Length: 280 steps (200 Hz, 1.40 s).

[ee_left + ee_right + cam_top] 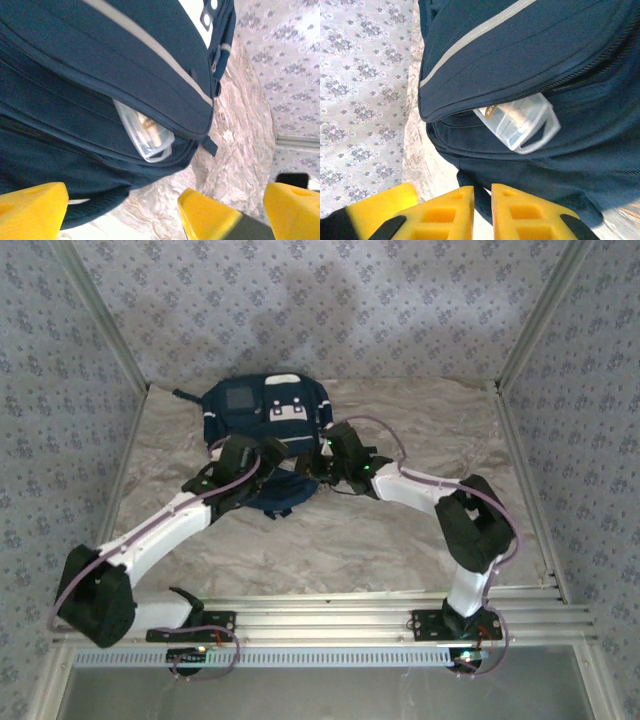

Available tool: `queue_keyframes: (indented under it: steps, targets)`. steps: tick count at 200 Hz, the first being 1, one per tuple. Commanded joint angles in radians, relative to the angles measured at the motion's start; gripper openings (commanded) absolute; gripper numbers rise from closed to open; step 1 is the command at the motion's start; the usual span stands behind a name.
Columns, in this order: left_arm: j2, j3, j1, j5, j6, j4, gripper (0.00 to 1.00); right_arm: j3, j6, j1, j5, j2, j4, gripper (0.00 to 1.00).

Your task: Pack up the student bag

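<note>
Between both grippers (300, 468) lies the student bag (265, 405).

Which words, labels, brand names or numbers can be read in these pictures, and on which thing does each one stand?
None can be read.
Bag: the grey patch and the white tabs show no legible text.
Clear box sticking out of the bag's opening: something brownish lies inside, too blurred to tell any print.
Grippers, left and right: plain yellow fingers, no marks.
</note>
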Motion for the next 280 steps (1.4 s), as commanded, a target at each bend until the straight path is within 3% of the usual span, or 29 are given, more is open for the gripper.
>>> queue_keyframes:
  steps: [1, 39, 68, 125, 196, 219, 234, 280]
  targets:
    - [-0.049, -0.025, 0.083, -0.061, 0.163, -0.099, 1.00, 0.082, -0.027, 0.014, -0.033, 0.056, -0.006, 0.20]
    - [0.020, 0.021, 0.343, 0.042, 0.325, -0.091, 1.00, 0.154, -0.028, 0.029, -0.033, 0.122, -0.042, 0.21]
    - [0.140, 0.035, 0.429, 0.118, 0.340, 0.013, 1.00, 0.167, -0.001, 0.038, -0.039, 0.154, -0.044, 0.21]
    - [0.427, 0.155, 0.413, 0.246, 0.380, 0.050, 1.00, 0.152, -0.019, 0.044, 0.020, 0.163, -0.091, 0.24]
    - [0.457, 0.089, 0.379, 0.307, 0.361, 0.073, 0.95, 0.316, -0.237, -0.028, 0.190, 0.272, -0.061, 0.24]
    - [0.443, 0.071, 0.347, 0.327, 0.342, 0.087, 0.94, 0.350, -0.247, -0.047, 0.156, 0.307, -0.042, 0.24]
    - [0.427, 0.072, 0.309, 0.333, 0.337, 0.083, 0.94, 0.307, -0.244, -0.054, 0.114, 0.276, -0.013, 0.25]
    - [0.414, 0.073, 0.184, 0.384, 0.263, 0.133, 0.93, 0.095, -0.279, -0.058, 0.142, 0.048, -0.049, 0.27]
